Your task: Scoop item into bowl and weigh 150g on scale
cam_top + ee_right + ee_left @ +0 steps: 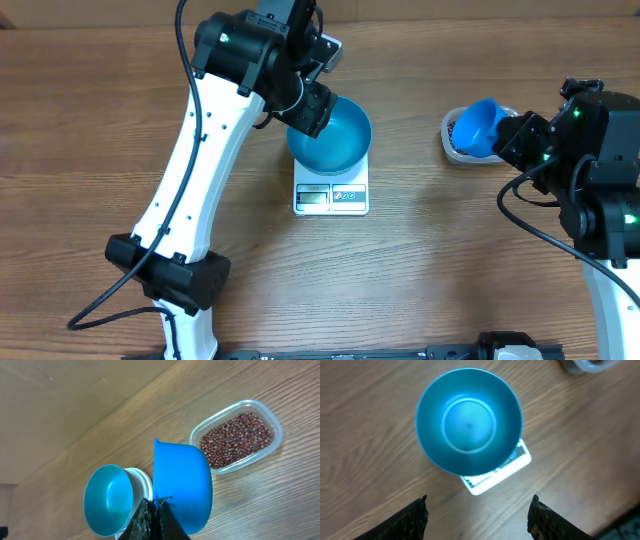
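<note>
At left, the left gripper (pixel 479 510) hovers above the teal bowl (pixel 469 420), its jaws apart and holding nothing. The empty bowl sits on the white scale (pixel 496 476), covering most of it. At right, the right gripper (pixel 154 521) is clamped on a blue scoop (pixel 181 485) near the clear tub (pixel 278 435) of red-brown beans (pixel 235 440). The step probably calls for dipping deep, lifting level and carrying slowly. The scale's display is too small to read, and the scoop's contents cannot be made out.
</note>
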Robot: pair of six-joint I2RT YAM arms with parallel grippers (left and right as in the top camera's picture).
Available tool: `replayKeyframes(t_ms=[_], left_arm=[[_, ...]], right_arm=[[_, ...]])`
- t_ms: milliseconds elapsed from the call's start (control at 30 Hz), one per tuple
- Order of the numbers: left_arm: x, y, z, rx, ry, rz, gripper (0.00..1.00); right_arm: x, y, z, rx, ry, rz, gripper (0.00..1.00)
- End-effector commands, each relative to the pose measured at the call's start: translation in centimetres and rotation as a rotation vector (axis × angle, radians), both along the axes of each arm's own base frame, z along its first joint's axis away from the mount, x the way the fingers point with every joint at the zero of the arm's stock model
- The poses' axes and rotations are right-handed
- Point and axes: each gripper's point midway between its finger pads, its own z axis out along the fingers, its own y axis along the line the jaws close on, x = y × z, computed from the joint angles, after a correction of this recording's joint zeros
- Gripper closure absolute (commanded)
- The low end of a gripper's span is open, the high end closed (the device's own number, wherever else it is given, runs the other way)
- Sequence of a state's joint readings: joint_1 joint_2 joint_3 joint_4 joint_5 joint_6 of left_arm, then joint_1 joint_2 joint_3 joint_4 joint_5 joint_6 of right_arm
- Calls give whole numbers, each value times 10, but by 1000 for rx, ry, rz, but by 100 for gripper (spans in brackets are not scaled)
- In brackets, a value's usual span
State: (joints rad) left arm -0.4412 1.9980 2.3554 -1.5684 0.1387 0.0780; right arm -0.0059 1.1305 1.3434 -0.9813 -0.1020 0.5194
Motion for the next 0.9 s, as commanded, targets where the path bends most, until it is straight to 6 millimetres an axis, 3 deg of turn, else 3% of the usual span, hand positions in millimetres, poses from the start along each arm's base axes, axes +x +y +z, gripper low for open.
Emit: replayKeyframes(t_ms=[0, 300, 433, 500, 867], left_arm=[[2, -2, -4, 75, -43, -1, 34], [5, -16, -1, 113, -117, -79, 36], [24, -14, 6, 82, -176, -71, 35], [33, -22, 13, 9, -207, -87, 35], [20, -26, 9, -23, -150, -125, 37]], right_arm=[[1, -5, 14, -33, -43, -6, 96], [-1, -5, 12, -34, -33, -6, 96], [0, -5, 14, -33, -39, -6, 96], [1, -5, 14, -33, -40, -6, 96], [-1, -5, 12, -33, -31, -6, 96]])
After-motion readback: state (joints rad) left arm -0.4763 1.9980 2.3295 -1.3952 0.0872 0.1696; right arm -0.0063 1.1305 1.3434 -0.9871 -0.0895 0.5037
